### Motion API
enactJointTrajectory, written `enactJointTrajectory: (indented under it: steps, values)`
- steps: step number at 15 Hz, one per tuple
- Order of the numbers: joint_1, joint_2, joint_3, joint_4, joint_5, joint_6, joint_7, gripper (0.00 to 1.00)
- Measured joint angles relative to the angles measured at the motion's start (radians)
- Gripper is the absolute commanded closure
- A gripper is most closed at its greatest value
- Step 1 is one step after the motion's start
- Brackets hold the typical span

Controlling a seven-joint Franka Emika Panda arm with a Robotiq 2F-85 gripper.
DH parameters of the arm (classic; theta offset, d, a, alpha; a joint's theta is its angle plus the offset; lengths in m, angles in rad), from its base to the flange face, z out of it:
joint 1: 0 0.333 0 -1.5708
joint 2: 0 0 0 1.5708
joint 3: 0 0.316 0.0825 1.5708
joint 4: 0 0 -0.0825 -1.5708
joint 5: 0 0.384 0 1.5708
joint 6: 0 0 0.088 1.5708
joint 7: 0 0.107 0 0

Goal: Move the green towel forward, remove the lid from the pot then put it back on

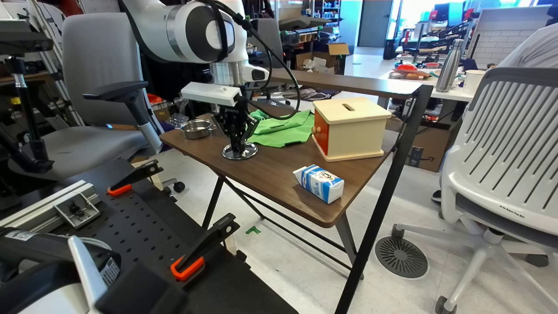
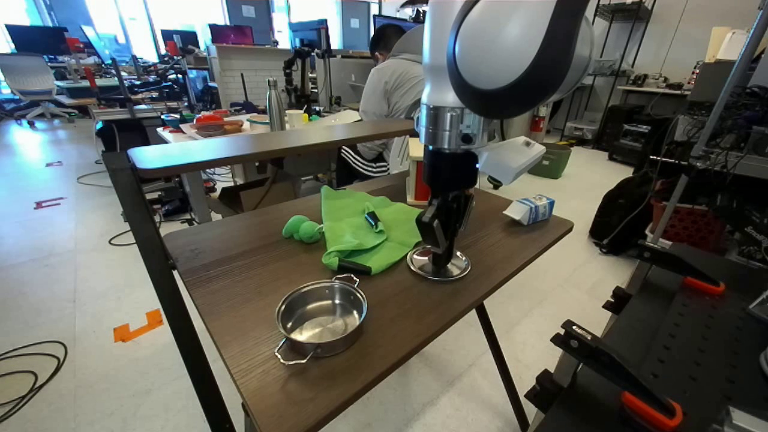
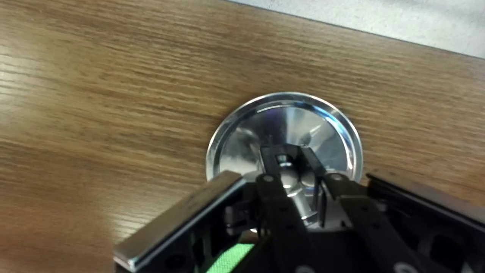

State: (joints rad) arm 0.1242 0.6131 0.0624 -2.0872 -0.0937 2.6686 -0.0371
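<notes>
In an exterior view we start at the black perforated board (image 1: pixel 144 231), with two black-and-orange clamps (image 1: pixel 209 244) on its edge; beyond it stands the brown wood-grain tabletop (image 1: pixel 279 161), one long edge facing the board; at its nearest corner we find the blue-and-white milk carton (image 1: pixel 320 183), lying on its side. Along the same long edge, between its corners, the round silver metal lid (image 3: pixel 278 129) lies level on the tabletop; above it the black two-finger gripper (image 3: pixel 291 161) points straight down; in the wrist view we see its jaws narrow, holding the lid's small shiny knob (image 3: pixel 289 178) between the fingertips. Farther along the short edge past the carton we locate the cream wooden box (image 1: pixel 355 137) with an orange-red side and a slotted top; just beside it, inward from the long edge, the bright green cloth towel (image 1: pixel 274 137) lies rumpled; at the far corner of the long edge stands the squat grey metal pot (image 1: pixel 197 133), upright and uncovered; behind box and towel, a raised brown shelf (image 1: pixel 348 83) runs above the opposite long edge.
</notes>
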Motion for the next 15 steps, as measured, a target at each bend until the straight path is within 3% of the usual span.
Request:
enactJointTrajectory:
  steps: [8, 15]
  values:
    - [0.013, -0.104, 0.036, -0.004, -0.001, -0.018, -0.008, 0.95]
    - [0.131, -0.144, 0.084, 0.005, -0.058, -0.026, -0.012, 0.95]
